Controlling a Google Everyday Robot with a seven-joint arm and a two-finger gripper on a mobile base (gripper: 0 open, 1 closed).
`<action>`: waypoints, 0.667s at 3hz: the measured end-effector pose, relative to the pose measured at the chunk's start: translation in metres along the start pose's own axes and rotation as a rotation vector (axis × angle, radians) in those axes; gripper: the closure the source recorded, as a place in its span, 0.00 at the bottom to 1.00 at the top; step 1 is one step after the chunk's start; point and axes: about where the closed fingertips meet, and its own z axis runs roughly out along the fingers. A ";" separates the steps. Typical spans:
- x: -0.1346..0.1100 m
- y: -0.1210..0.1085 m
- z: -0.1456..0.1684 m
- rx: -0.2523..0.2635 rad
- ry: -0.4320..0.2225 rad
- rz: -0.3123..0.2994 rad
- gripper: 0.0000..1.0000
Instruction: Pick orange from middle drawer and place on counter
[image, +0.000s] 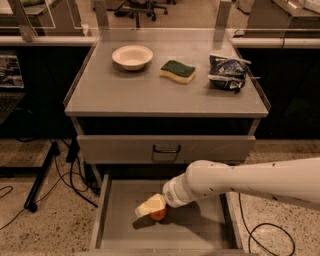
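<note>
gripper (150, 205) at orange (159, 215) in open middle drawer (200, 231), cannot tell if jaws closed

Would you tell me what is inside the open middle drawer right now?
The middle drawer holds the orange on its floor; the gripper, inside, covers the orange's upper left.

The gripper (149, 206) is low inside the open middle drawer (120, 227), pressed over the orange (159, 215) just beneath it. Well above it, the counter (150, 97) holds a white bowl (132, 56), a sponge (178, 71) and a snack bag (227, 73).
</note>
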 end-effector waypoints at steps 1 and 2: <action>0.007 -0.004 0.004 -0.020 0.005 0.007 0.00; 0.013 -0.020 0.018 -0.026 0.006 -0.009 0.00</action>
